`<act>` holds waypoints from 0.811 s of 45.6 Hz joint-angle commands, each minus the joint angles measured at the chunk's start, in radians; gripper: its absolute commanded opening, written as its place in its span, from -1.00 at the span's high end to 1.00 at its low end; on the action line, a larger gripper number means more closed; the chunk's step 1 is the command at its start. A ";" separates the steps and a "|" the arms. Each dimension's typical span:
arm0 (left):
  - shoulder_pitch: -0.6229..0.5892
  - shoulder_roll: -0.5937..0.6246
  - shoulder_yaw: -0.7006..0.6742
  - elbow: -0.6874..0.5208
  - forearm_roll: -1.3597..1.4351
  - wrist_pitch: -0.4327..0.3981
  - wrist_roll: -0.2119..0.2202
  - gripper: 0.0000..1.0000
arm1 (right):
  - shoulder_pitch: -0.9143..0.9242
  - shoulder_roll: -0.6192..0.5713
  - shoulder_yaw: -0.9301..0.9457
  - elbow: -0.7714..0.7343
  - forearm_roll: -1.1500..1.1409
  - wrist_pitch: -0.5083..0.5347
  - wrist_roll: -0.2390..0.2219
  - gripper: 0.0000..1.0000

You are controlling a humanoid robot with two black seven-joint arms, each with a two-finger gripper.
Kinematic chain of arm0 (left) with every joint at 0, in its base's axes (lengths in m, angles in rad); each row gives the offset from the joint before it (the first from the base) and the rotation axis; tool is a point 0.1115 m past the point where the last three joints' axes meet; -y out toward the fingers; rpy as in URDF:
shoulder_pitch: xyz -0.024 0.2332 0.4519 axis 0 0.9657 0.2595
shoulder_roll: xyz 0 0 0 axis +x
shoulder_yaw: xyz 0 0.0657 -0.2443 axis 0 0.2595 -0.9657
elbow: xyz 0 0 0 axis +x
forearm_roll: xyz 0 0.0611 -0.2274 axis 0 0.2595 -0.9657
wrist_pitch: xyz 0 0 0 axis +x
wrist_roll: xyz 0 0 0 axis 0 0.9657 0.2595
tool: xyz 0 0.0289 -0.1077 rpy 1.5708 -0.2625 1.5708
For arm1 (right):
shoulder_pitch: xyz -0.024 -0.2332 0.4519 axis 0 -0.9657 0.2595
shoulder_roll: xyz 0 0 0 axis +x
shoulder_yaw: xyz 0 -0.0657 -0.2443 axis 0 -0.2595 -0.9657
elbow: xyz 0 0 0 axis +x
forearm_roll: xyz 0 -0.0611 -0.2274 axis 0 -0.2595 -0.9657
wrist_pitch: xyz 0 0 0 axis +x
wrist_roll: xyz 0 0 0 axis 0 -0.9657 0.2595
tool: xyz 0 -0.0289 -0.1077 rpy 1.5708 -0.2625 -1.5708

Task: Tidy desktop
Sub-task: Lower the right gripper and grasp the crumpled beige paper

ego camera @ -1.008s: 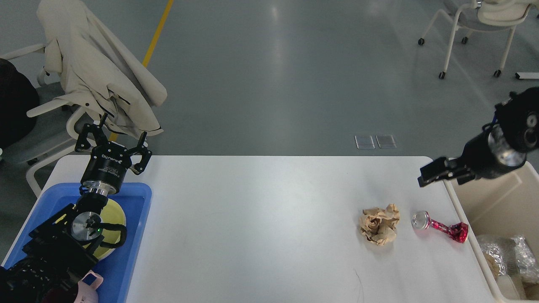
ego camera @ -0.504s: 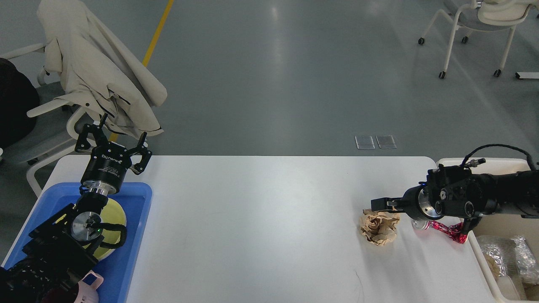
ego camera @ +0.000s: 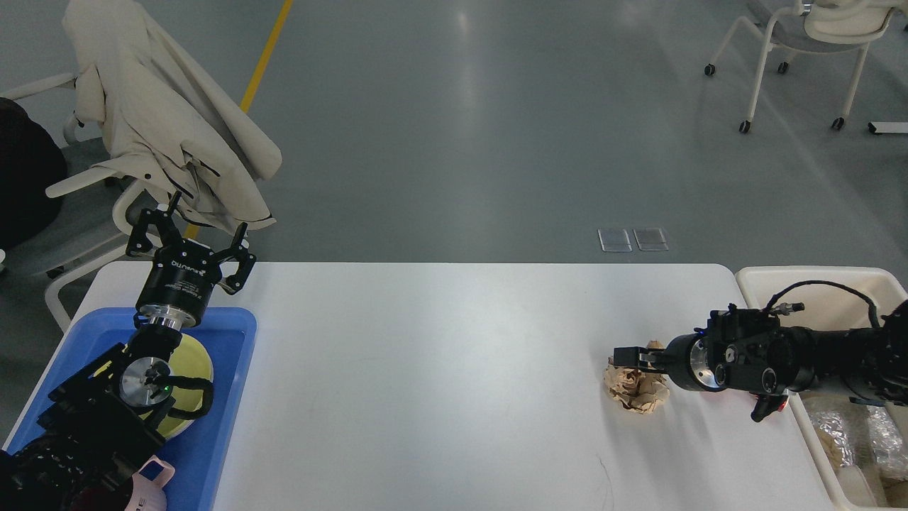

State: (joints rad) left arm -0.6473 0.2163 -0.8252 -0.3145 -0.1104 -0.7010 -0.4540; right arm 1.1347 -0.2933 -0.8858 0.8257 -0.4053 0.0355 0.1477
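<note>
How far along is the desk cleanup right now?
Done: foil wrappers sit in the cream bin; a yellow plate sits in the blue tray. In hand: right gripper at the crumpled brown paper. Left: that paper; arm hides the spot beside it.

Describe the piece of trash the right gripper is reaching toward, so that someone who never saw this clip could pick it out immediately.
Start at the white desktop and go to its right end, just short of the cream bin. There, under the tip of the right gripper, lies a crumpled brown paper ball. Its tan, wrinkled paper sets it apart from the red item almost hidden behind the arm.
</note>
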 commanded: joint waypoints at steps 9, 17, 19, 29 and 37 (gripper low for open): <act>0.000 0.000 0.000 0.000 0.000 0.000 0.000 -1.00 | -0.072 0.002 0.062 0.003 0.017 -0.028 -0.002 -1.00; 0.000 0.000 0.000 0.000 0.000 0.000 0.000 -1.00 | -0.089 0.002 0.064 0.006 0.017 -0.086 0.001 0.12; 0.000 0.000 0.000 0.000 0.000 0.000 0.000 -1.00 | -0.084 0.002 0.064 0.007 0.017 -0.089 0.004 0.16; 0.000 0.000 0.000 0.000 0.000 0.000 0.000 -1.00 | -0.030 -0.027 0.050 0.055 0.017 -0.075 0.013 1.00; 0.000 0.000 0.000 0.000 0.000 0.000 0.000 -1.00 | 0.248 -0.199 -0.066 0.278 0.013 -0.029 0.012 1.00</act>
State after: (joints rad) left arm -0.6473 0.2163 -0.8253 -0.3145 -0.1105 -0.7010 -0.4541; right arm 1.1802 -0.3884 -0.8605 0.9556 -0.3903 -0.0297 0.1605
